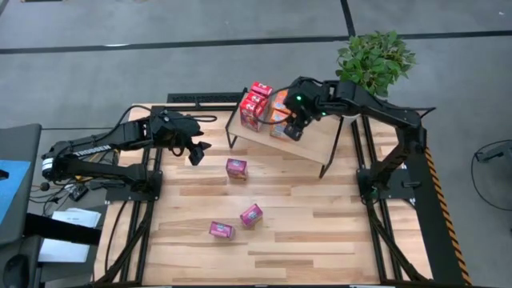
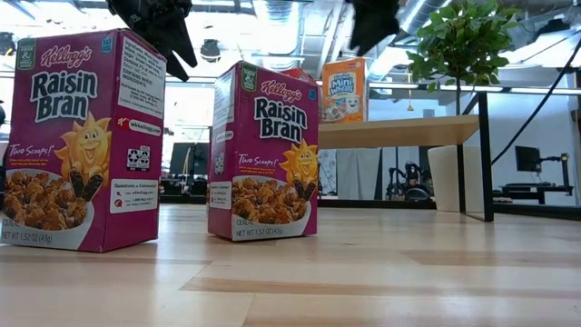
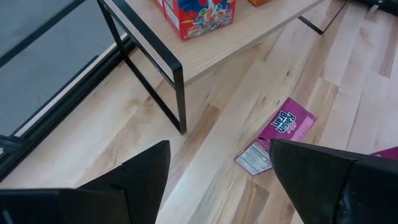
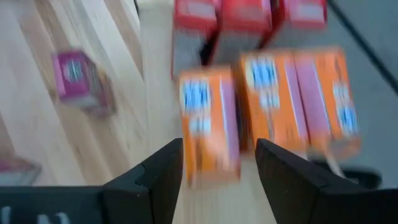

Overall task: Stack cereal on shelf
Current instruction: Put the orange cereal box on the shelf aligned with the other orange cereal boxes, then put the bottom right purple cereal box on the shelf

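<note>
The shelf [image 1: 308, 142] stands at the table's far side with its wire legs on the tabletop. Red cereal boxes [image 1: 256, 104] and orange ones [image 4: 273, 106] stand on its board. My right gripper [image 1: 293, 128] hovers open above the orange boxes; in its wrist view its fingers [image 4: 219, 168] stand apart with nothing between them. Three magenta cereal boxes rest on the table: one near the shelf [image 1: 236, 168] and two nearer the front [image 1: 251, 214], [image 1: 222, 230]. My left gripper [image 1: 197, 152] hangs open above the table, left of the shelf, holding nothing.
A potted plant [image 1: 374, 60] stands beyond the shelf's far right corner. The shelf's black leg [image 3: 155, 68] is close ahead of my left gripper. Bare tabletop lies along the near edge and toward the right [image 1: 344, 224].
</note>
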Controlling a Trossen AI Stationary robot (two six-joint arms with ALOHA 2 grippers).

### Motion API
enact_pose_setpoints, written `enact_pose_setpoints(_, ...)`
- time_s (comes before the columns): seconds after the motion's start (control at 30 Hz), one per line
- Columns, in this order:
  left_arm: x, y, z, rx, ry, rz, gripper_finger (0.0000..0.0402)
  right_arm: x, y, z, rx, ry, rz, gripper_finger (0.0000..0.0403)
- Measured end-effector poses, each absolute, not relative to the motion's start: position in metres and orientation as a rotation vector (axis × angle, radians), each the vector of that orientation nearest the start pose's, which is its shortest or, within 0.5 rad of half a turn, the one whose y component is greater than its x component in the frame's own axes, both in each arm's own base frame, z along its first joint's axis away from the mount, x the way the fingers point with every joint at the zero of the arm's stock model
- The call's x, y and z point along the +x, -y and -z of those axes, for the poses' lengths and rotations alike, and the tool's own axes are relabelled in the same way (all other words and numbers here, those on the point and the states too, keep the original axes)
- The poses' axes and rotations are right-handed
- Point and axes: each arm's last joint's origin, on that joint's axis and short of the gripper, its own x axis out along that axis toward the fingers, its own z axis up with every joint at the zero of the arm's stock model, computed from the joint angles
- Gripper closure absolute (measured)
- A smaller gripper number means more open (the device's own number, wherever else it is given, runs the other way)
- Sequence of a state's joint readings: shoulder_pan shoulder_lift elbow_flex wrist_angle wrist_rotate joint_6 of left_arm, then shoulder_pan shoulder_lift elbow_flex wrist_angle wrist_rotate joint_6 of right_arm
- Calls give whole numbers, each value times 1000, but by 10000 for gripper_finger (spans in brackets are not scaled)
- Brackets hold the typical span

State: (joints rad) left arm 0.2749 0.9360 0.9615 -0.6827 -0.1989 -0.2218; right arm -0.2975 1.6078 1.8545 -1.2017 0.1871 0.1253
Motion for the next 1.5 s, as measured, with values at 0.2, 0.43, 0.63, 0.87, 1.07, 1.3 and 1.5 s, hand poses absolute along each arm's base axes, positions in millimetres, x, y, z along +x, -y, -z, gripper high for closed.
enact_pose_setpoints(0.2,174,-55,-324,-235,-610,-528,136,282,86,-396,158,-1097,570,222)
enact_pose_setpoints(0.43,174,-55,-324,-236,-610,-529,136,293,85,-381,129,-1077,549,273)
enact_pose_setpoints(0.63,174,-55,-324,-240,-609,-530,136,297,87,-379,108,-1054,536,289)
enact_pose_setpoints(0.87,173,-54,-322,-241,-635,-516,136,294,66,-386,203,-1031,315,290)
enact_pose_setpoints(1.07,172,-53,-319,-257,-671,-477,136,298,17,-390,192,-1030,-31,289)
enact_pose_setpoints(1.3,171,-53,-319,-254,-679,-475,136,328,-41,-372,62,-1002,-212,236)
enact_pose_setpoints(1.5,171,-52,-318,-242,-688,-466,136,372,-78,-338,-13,-931,-305,141)
